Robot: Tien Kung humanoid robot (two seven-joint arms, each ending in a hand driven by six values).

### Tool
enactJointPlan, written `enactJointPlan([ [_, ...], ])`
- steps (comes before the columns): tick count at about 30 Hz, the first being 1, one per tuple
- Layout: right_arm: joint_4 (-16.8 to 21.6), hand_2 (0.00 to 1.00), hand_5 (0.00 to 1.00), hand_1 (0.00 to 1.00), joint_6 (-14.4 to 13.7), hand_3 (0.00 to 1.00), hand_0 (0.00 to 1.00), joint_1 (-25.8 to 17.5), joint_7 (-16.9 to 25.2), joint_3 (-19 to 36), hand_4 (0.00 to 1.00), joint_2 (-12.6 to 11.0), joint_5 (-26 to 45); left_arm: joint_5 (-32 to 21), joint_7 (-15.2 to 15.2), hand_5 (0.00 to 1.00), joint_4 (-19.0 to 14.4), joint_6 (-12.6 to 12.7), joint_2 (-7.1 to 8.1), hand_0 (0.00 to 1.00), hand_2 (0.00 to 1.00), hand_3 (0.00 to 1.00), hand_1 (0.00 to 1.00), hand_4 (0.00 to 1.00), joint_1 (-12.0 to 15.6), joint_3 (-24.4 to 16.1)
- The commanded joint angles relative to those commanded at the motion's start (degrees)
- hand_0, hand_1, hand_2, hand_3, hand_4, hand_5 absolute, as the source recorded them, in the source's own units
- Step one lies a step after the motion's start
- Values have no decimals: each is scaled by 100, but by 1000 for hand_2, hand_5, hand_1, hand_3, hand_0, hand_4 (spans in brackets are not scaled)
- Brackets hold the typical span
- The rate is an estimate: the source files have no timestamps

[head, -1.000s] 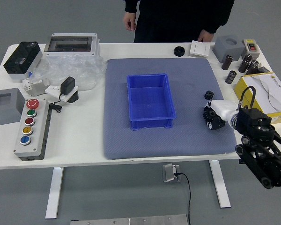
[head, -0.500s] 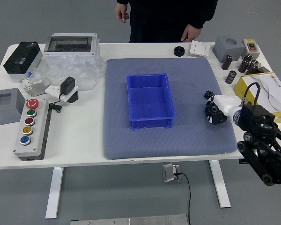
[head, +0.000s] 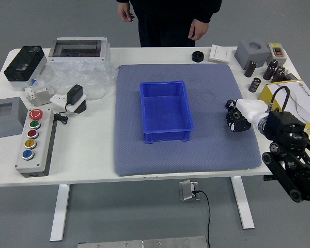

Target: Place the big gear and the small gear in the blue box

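Note:
The right hand [head: 238,122], black with a white back, is low over the right part of the blue-grey mat [head: 212,150]. Dark small gear teeth [head: 230,104] show at its far-left edge; whether the hand touches or holds that gear cannot be told. I cannot make out a big gear with certainty, as the hand hides the mat beneath it. Left of the hand, the blue box [head: 167,112] stands open-topped on the mat, with nothing visible inside. The left hand is out of view.
A black round piece [head: 197,56] lies beyond the mat. Dark cylinders [head: 250,68] and a yellow box [head: 299,101] are at right. A button panel [head: 35,142] and plastic wrap [head: 82,77] are at left. A person stands at the far side, hands off the table.
My right hand has shifted slightly away from the near edge and to the right, now partly covering the small gear. The person has moved left, one hand coming away from the table edge.

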Motion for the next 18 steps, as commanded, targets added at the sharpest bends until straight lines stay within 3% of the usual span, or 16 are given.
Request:
enactJointPlan([
  [18,742,528,179,548,26,608,672,36,-50,42,442,-23,0,-5,-2,255,0,-3,7,787,746,685,757,572,-7,7],
])
